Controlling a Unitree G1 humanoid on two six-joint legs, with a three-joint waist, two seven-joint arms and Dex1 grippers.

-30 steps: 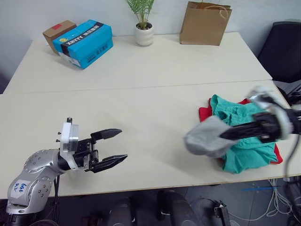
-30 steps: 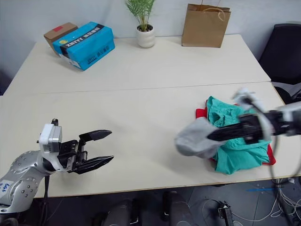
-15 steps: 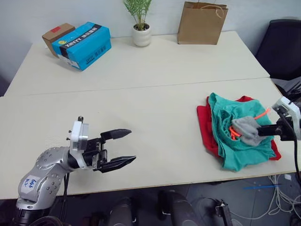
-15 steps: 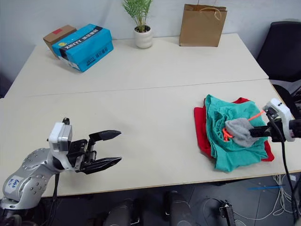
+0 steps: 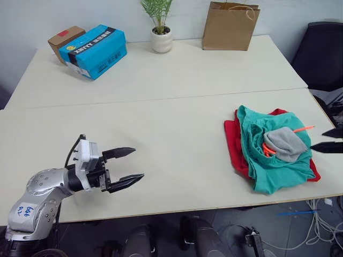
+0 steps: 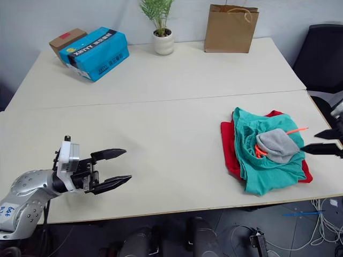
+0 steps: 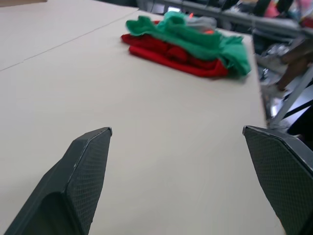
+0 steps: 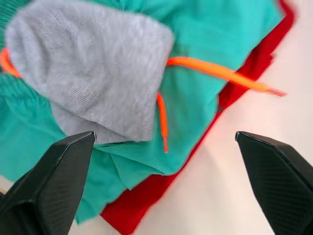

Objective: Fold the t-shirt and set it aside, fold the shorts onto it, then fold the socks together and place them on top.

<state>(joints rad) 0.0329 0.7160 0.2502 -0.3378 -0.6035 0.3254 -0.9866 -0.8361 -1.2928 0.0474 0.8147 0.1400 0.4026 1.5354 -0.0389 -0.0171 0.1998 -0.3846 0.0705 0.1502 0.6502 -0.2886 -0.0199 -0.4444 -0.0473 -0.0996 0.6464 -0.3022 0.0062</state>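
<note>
The grey socks (image 6: 277,145) sit on top of the teal shorts (image 6: 265,160), which lie on the red t-shirt (image 6: 229,152). The right claw (image 6: 321,142) is open just beside the pile, holding nothing. The left claw (image 6: 113,168) is open too, far away across the table (image 6: 171,134).
</note>
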